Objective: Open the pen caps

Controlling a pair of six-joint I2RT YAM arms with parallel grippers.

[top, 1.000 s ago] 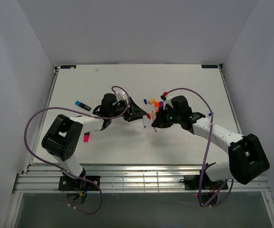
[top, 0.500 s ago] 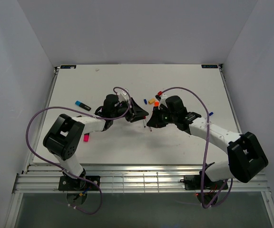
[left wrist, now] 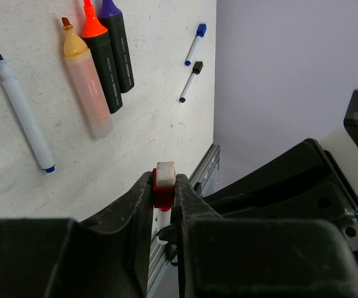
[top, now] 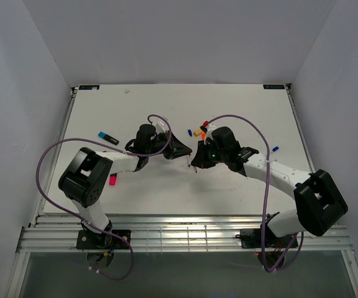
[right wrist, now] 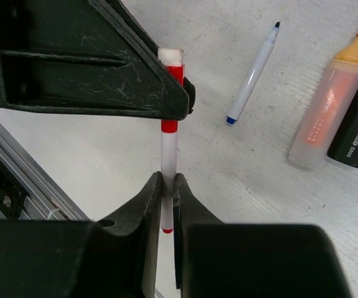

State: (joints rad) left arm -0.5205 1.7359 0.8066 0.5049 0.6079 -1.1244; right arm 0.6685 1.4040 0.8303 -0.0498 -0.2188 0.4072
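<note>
The white surface (top: 166,105) carries everything, and the left arm (top: 114,160) and right arm (top: 272,172) reach in over it and meet near its middle. There the left gripper (left wrist: 165,186) is pressed onto a red cap (left wrist: 165,181), its fingers pinching the cap from both sides. The right gripper (right wrist: 168,186) is clamped on the white barrel (right wrist: 168,155) of the same thin pen, just below the cap. The two grippers sit almost nose to nose, with only a short stretch of barrel and a red band showing between them, and the cap is on the barrel. Beyond them three highlighters lie side by side on the surface: a pale orange highlighter (left wrist: 86,87), a black highlighter with an orange tip (left wrist: 101,62) and a black highlighter with a purple tip (left wrist: 118,49). A thin white pen (left wrist: 22,112) lies just beside them. Well apart, near the left arm, lie a teal highlighter (top: 109,137) and a black highlighter with a magenta end (top: 112,180), the latter partly hidden by the arm.
</note>
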